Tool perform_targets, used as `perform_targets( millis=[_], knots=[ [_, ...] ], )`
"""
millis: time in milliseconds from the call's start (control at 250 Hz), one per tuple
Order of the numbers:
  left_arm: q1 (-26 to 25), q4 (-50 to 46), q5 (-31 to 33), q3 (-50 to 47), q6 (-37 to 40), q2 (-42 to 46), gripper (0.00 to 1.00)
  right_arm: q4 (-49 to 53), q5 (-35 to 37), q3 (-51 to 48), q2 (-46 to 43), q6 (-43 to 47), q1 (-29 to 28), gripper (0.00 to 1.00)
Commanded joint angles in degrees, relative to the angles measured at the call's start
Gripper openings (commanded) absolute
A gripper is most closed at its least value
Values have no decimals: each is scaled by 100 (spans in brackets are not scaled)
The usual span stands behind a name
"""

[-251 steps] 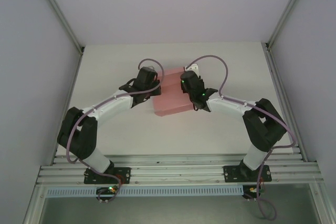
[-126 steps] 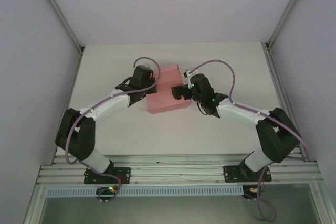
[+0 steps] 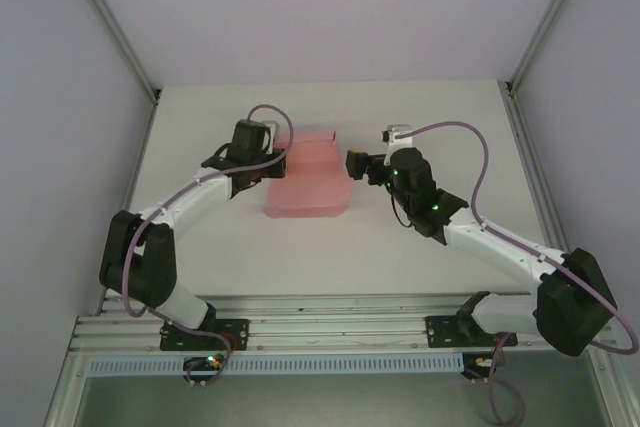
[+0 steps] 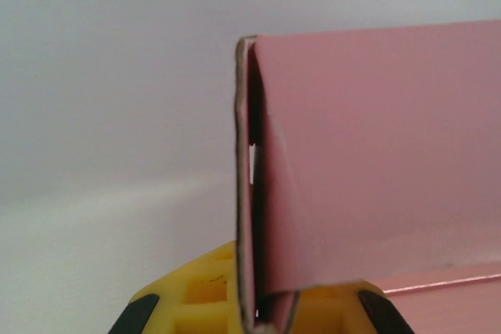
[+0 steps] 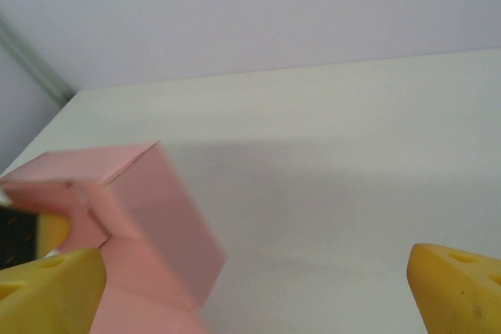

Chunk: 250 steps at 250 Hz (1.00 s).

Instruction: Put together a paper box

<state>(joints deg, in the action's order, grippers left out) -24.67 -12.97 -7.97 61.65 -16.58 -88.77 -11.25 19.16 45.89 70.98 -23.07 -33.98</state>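
Right tool [image 3: 352,164] has backed off the box [image 3: 308,185], jaws wide; left tool [image 4: 257,310] stays clamped on its edge, fingertips cut off below.

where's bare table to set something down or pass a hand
Free: the strip of table behind the paper box, and the near patch between the arms' bases. Crowded: the middle, where left arm and right arm flank the box.
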Motion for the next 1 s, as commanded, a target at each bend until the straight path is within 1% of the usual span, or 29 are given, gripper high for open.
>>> perform_targets(
  millis=[0, 32, 64, 180, 204, 240, 324, 359, 435, 555, 607, 663, 743, 927, 994],
  knots=[
    [357, -796, -1432, 435, 1438, 76, 0, 586, 772, -145, -228, -569, 75, 99],
    [406, -1088, -1592, 534, 1819, 112, 0, 710, 806, -187, -273, -614, 89, 100],
    [411, -1434, -1607, 672, 2224, 156, 0, 854, 866, -217, -292, -659, 112, 100],
    [167, -2755, -1449, 1118, 3853, 300, 0, 1304, 1093, -234, -319, -798, 187, 100],
    [114, -2983, -1222, 1193, 4147, 323, 0, 1358, 1099, -230, -321, -812, 198, 100],
    [-214, -3249, -697, 1292, 4505, 351, 0, 1388, 1107, -221, -332, -808, 214, 100],
    [-690, -3518, 631, 1380, 5159, 336, 0, 1411, 1086, -231, -355, -784, 222, 100],
    [-845, -3598, 1071, 1401, 5351, 290, 0, 1415, 1075, -242, -352, -749, 229, 100],
    [-1072, -3809, 1774, 1527, 5594, 129, 0, 1494, 1107, -247, -346, -741, 250, 100],
    [-1439, -4391, 2488, 1912, 5883, -321, 0, 1683, 1160, -212, -334, -760, 284, 100],
    [-1599, -4418, 2955, 2027, 5969, -572, 0, 1754, 1174, -196, -331, -780, 295, 100],
    [-1726, -4457, 3265, 2171, 6078, -867, 0, 1780, 1178, -204, -334, -803, 304, 100],
    [-1861, -4610, 3417, 2452, 6194, -1362, 0, 1817, 1172, -205, -338, -817, 319, 100],
    [-2073, -4838, 3493, 3218, 6249, -2438, 0, 1912, 1162, -218, -333, -821, 363, 100],
    [-2138, -4891, 3378, 3489, 6303, -2766, 0, 1913, 1152, -221, -336, -822, 369, 100]
  ],
)
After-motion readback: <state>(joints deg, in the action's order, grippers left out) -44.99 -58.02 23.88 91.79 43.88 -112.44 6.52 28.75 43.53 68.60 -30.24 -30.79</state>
